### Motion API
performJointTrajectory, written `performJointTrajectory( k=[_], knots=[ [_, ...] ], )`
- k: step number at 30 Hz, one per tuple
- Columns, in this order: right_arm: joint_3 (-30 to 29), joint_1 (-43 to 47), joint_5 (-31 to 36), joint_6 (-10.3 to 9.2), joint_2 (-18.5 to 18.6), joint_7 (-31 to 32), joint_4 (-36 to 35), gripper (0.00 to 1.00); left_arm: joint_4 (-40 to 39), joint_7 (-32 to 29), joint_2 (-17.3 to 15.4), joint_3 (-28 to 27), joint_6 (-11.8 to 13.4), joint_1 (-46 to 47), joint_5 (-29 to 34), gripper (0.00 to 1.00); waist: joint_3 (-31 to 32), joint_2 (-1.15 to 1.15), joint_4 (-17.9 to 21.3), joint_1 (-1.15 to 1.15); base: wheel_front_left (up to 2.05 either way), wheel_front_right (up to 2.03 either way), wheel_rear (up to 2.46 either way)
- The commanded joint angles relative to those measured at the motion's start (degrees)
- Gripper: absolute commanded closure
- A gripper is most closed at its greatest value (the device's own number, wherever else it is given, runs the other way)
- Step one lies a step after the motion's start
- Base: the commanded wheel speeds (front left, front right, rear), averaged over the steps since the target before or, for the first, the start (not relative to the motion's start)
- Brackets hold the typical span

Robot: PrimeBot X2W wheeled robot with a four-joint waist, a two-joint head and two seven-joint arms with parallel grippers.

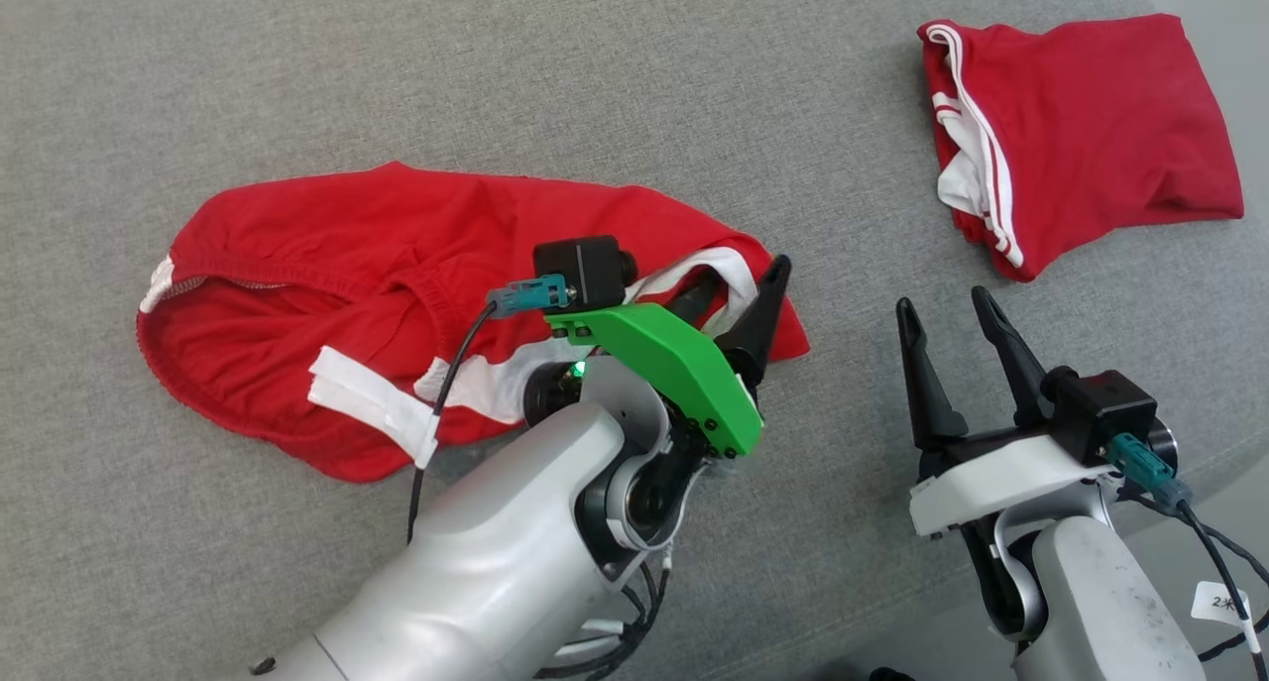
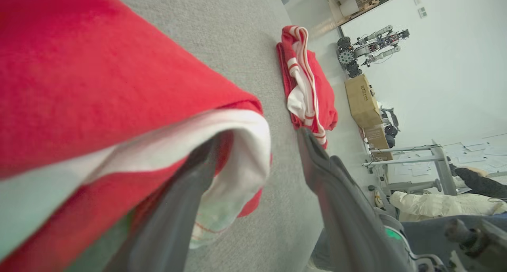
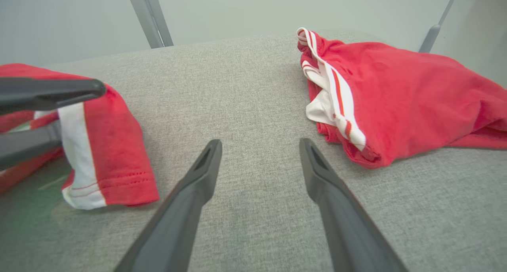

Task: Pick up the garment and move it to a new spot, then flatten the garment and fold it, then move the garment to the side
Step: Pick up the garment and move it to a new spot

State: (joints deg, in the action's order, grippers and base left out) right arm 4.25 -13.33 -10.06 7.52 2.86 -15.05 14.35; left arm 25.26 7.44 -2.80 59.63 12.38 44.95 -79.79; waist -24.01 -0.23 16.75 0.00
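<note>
Garment (image 1: 327, 265) was found crumpled on grey surface (image 1: 595, 86), left of centre; flatten step judged in hand. Left gripper (image 1: 739, 289) was seen spread at its right hem, cloth draped over one finger. Right gripper (image 1: 947, 314) was parked spread over bare surface just beside. Next: hem to be gripped and pulled flat

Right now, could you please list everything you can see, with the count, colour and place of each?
Loose garment: one, red with white trim, crumpled left of centre on the surface.
Folded garment: one, red with white stripes, far right on the surface.
Surface: one, grey fabric, under both garments.
Cardboard boxes: two, brown, in the room beyond the surface.
Left fingers: two, dark, spread open at the loose garment's right end, one tucked under its white hem.
Right fingers: two, dark, open over bare surface between the garments.
</note>
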Motion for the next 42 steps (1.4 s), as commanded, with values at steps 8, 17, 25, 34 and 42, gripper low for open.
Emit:
performJointTrajectory(
  k=[8, 17, 25, 34, 42],
  knots=[
    [-2.2, 2.6, 2.4, -0.07, 0.1, -0.2, -0.1, 0.00, -7.2, 2.2, -0.3, 3.9, -2.4, -1.9, -4.7, 0.00, 5.0, 0.23, -4.2, 0.00, 0.00, 0.00, 0.00],
    [-5.5, 6.6, 5.0, -0.07, 0.1, -0.2, -1.2, 0.00, -12.3, 4.9, -8.0, 8.0, -2.2, -8.6, -0.1, 0.00, 10.8, 0.23, -7.7, 0.00, 0.00, 0.00, 0.00],
    [-10.6, 12.5, 7.5, -0.07, 0.1, -0.2, -3.4, 0.00, -19.6, 7.7, -16.0, -0.5, 4.8, -18.2, 17.1, 0.00, 17.4, 0.23, -12.9, 0.00, 0.00, 0.00, 0.00],
    [-12.8, 17.4, 9.5, -0.07, 0.1, -0.2, -6.0, 0.00, -22.8, 7.7, -16.3, -20.3, 2.9, -37.1, 39.4, 0.00, 22.7, 0.23, -16.8, 0.00, 0.00, 0.00, 0.00],
    [-13.4, 19.6, 9.8, -0.07, 0.3, -0.2, -6.6, 0.00, -22.3, 7.7, -14.3, -35.2, -1.8, -49.2, 54.1, 0.00, 24.7, 0.23, -18.9, 0.00, 0.00, 0.00, 0.00]
  ],
)
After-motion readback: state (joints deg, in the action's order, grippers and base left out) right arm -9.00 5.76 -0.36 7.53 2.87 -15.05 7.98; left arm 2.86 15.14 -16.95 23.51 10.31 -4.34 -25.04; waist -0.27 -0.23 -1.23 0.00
